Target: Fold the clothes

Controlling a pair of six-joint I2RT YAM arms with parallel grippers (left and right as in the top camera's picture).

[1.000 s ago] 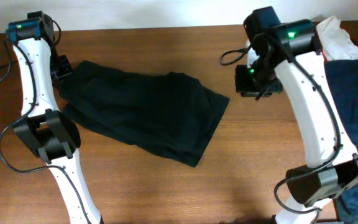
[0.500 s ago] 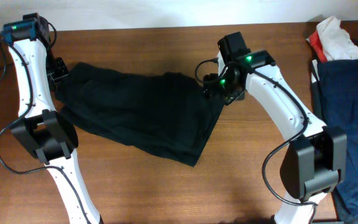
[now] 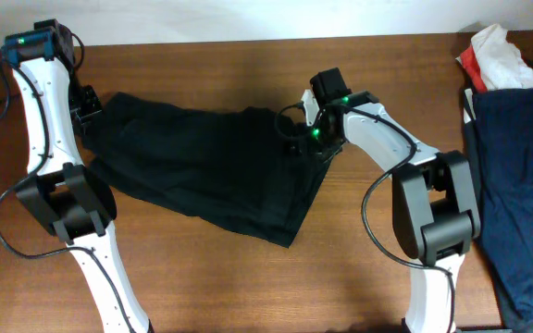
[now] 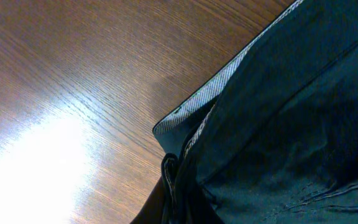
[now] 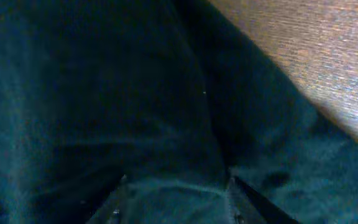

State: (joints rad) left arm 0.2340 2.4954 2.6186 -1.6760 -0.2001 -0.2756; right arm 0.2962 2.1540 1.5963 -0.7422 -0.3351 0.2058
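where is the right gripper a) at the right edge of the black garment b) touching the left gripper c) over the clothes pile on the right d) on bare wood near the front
a, the right gripper is down on the right edge of the black garment in the overhead view.

— Item one?
— Black garment (image 3: 211,171): dark cloth lying left of centre on the table (image 3: 248,287), doubled over in layers and creased. It slants from far left to near right, with one corner pointing near.
— Any detail?
— At its far-left edge a pale striped inner band (image 4: 207,96) shows, and the cloth there is raised and gathered to a pinch.
— Item two?
— Dark blue garment (image 3: 516,185), heaped at the right edge, well apart from item one. A white cloth (image 3: 498,55) with some red lies beyond it.
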